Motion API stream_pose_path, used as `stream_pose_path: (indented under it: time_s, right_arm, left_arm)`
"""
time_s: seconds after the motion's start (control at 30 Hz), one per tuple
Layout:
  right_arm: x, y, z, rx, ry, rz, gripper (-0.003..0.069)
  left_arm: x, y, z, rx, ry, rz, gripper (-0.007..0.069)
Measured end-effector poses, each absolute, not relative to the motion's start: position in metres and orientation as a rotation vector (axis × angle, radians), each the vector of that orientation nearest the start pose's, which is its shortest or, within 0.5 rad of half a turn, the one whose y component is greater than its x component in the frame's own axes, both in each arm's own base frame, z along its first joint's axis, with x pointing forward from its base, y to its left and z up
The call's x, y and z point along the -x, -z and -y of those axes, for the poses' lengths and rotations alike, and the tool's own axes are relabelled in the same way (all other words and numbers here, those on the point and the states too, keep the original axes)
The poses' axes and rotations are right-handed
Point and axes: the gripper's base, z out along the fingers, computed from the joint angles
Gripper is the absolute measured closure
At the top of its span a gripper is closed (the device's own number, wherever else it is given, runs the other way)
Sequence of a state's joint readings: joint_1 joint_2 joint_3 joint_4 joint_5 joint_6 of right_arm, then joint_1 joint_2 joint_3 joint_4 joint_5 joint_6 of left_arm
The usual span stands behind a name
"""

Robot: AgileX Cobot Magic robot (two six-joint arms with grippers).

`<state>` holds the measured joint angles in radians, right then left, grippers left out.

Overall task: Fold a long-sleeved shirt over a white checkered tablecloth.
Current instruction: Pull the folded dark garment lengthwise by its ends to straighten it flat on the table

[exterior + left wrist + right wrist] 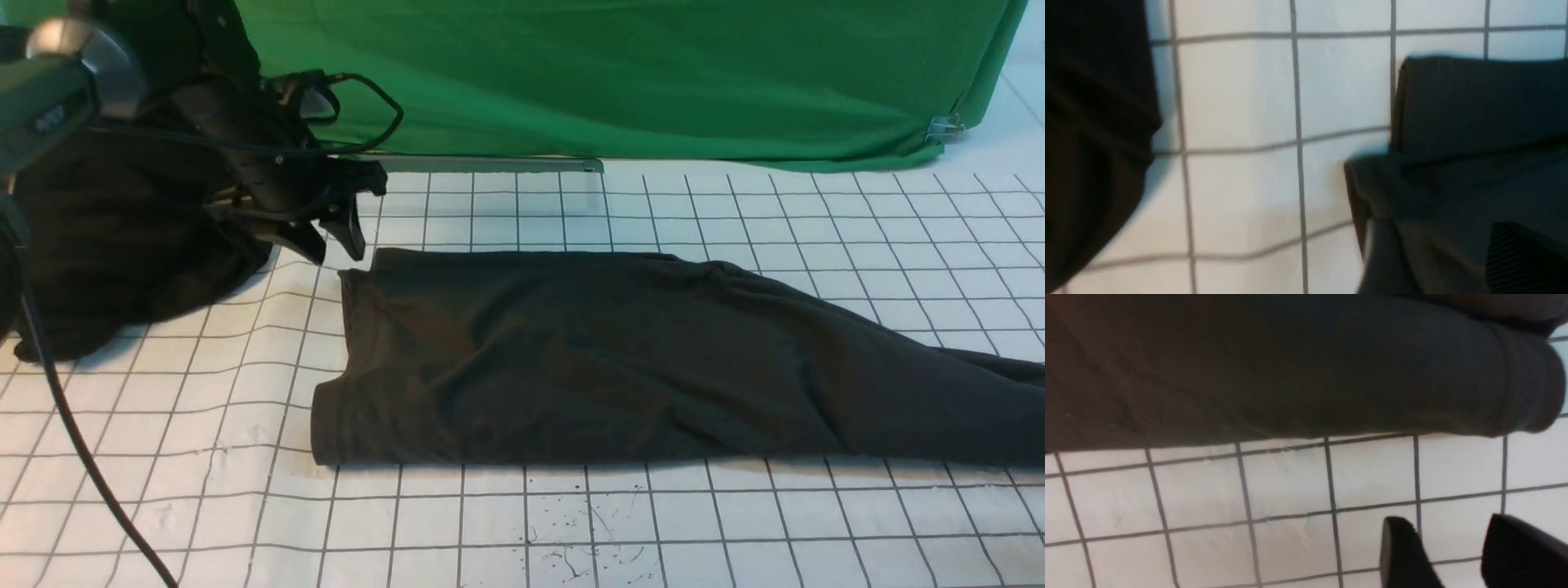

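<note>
The long-sleeved shirt [588, 359] lies as a long dark grey strip across the white checkered tablecloth [653, 523], running off the right edge of the front view. My left gripper [337, 253] hangs just above the strip's far left corner. In the left wrist view its fingers [1384, 261] stand apart over the shirt [1478, 114], so this gripper [1437, 245] is open. My right arm is out of the front view. In its wrist view the right gripper [1447, 535] is open over bare tablecloth [1200, 498], a little short of the shirt [1290, 363] and its ribbed cuff [1531, 388].
A heap of deeper-black garment [122, 245] lies at the far left under my left arm, also seen as the black garment [1086, 122] in the left wrist view. Green fabric [612, 73] hangs along the back, with a metal bar [490, 164] at its foot. A black cable [73, 441] crosses the near left.
</note>
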<state>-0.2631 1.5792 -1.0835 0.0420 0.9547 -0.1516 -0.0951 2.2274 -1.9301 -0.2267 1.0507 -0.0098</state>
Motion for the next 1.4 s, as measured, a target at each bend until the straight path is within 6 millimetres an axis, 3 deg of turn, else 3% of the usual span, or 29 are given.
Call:
stream_pose_path:
  time_s: [0.1,0.23,0.43,0.47,0.53,0.63,0.7,0.73,0.77,0.83,0.93,1.2,1.33,1.4]
  right_arm:
    - [-0.290,-0.237,0.075,-0.193,0.014,-2.912,0.0381]
    - [-0.291,-0.237,0.075,-0.193,0.016,-2.906,0.0381]
    - [-0.291,-0.237,0.075,-0.194,0.018,-2.898,0.0381]
    - [-0.291,-0.237,0.075,-0.195,0.017,-2.897,0.0380]
    - [-0.291,-0.237,0.075,-0.196,0.016,-2.897,0.0379]
    - [-0.291,-0.237,0.075,-0.196,0.015,-2.897,0.0379]
    - [-0.291,-0.237,0.075,-0.196,0.015,-2.897,0.0379]
    - [-0.291,-0.237,0.075,-0.196,0.015,-2.897,0.0379]
    - [-0.291,-0.237,0.075,-0.196,0.015,-2.897,0.0379]
    - [-0.291,-0.237,0.075,-0.198,0.014,-2.896,0.0379]
    - [-0.291,-0.237,0.075,-0.198,0.014,-2.896,0.0379]
    - [-0.295,-0.238,0.076,-0.196,0.027,-2.855,0.0378]
    - [-0.300,-0.239,0.078,-0.193,0.045,-2.802,0.0358]
    - [-0.303,-0.237,0.079,-0.192,0.054,-2.783,0.0286]
  left_arm:
    - [-0.484,-0.188,0.065,-0.005,0.349,-2.827,0.0210]
    - [-0.487,-0.174,0.066,0.004,0.355,-2.837,0.0217]
    - [-0.488,-0.169,0.068,0.012,0.379,-2.842,0.0412]
    - [-0.487,-0.170,0.069,0.018,0.403,-2.847,0.0522]
    - [-0.486,-0.173,0.070,0.018,0.422,-2.851,0.0590]
    - [-0.487,-0.183,0.071,0.010,0.434,-2.844,0.0608]
    - [-0.489,-0.209,0.072,0.018,0.449,-2.793,0.0610]
    - [-0.489,-0.210,0.072,0.018,0.451,-2.791,0.0610]
    - [-0.491,-0.229,0.072,0.008,0.460,-2.740,0.0608]
    - [-0.493,-0.244,0.073,-0.001,0.465,-2.696,0.0607]
    - [-0.495,-0.252,0.073,-0.003,0.469,-2.665,0.0598]
    - [-0.504,-0.213,0.071,0.063,0.423,-2.735,0.0461]
    - [-0.506,-0.201,0.070,0.068,0.409,-2.765,0.0335]
    - [-0.505,-0.203,0.070,0.061,0.412,-2.780,0.0259]
